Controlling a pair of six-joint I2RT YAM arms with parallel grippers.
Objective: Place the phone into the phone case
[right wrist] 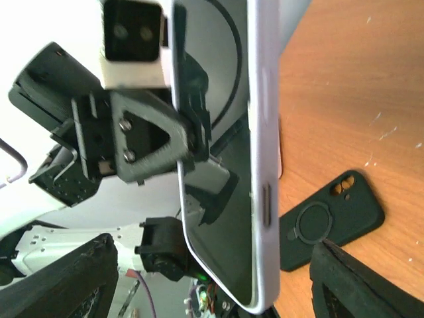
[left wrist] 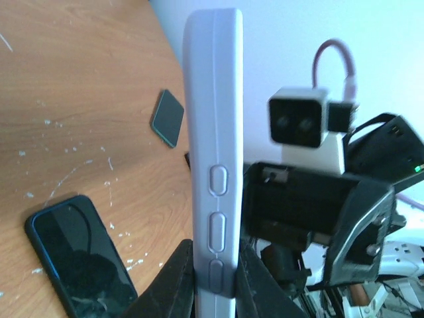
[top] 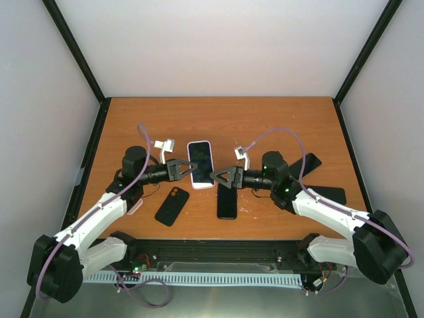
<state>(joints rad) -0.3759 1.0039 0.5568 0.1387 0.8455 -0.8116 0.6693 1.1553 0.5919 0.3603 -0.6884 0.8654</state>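
Observation:
A phone with a dark screen sits inside a lavender case [top: 200,163], held above the table. My left gripper [top: 180,169] is shut on the case's left edge; in the left wrist view the case's button side [left wrist: 213,152] stands clamped between the two fingers of my left gripper [left wrist: 215,278]. My right gripper [top: 222,177] is open at the case's lower right corner. In the right wrist view the screen and case rim [right wrist: 228,152] run between the wide-apart fingers of my right gripper [right wrist: 212,291], which touch nothing.
A bare black phone [top: 226,201] lies on the table below the grippers, and a black ring-backed case [top: 172,205] to its left, also in the right wrist view [right wrist: 331,218]. Two more dark phones or cases [top: 306,163] [top: 329,194] lie right.

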